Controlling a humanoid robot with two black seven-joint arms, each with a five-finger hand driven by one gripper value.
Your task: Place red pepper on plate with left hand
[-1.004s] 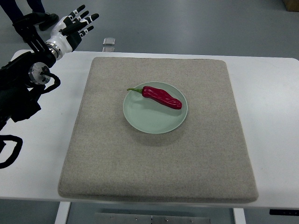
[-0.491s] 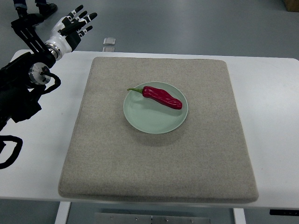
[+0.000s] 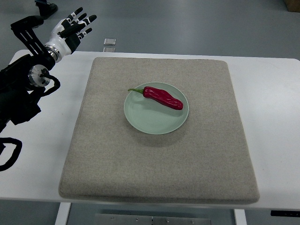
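Pepper (image 3: pixel 162 97), red w/ a green stem, lies on the plate (image 3: pixel 150 123), which is pale green and round. It sits across the plate's far half, stem end at the plate's far-left rim and poking just over it, body slanting toward the right rim. Near half of the plate is bare. Plate rests on a grey felt-like mat (image 3: pixel 159 168), roughly centre of it, a bit toward the far side. Mat covers most of the white tabletop (image 3: pixel 276 122), w/ bare white strips showing left, right and along the far edge of the mat. Left hand (image 3: pixel 70 29) is up at the far-left corner, well apart from the plate and off past the mat's far-left corner, over the tabletop's far edge or just beyond it. Its fingers (image 3: pixel 79 19) are spread apart, black tips w/ white segments, holding nothing, not touching pepper or plate. Left arm (image 3: pixel 21 89), black w/ cables, comes in from the left side and runs along the tabletop's left strip, beside the mat but not on it. Small clear or silvery item (image 3: pixel 109 42) sits just beyond the tabletop's far edge, past the mat's far-left part; too small to tell what it is. Grey floor (image 3: pixel 197 23) lies beyond the tabletop. Right arm not visible anywhere.
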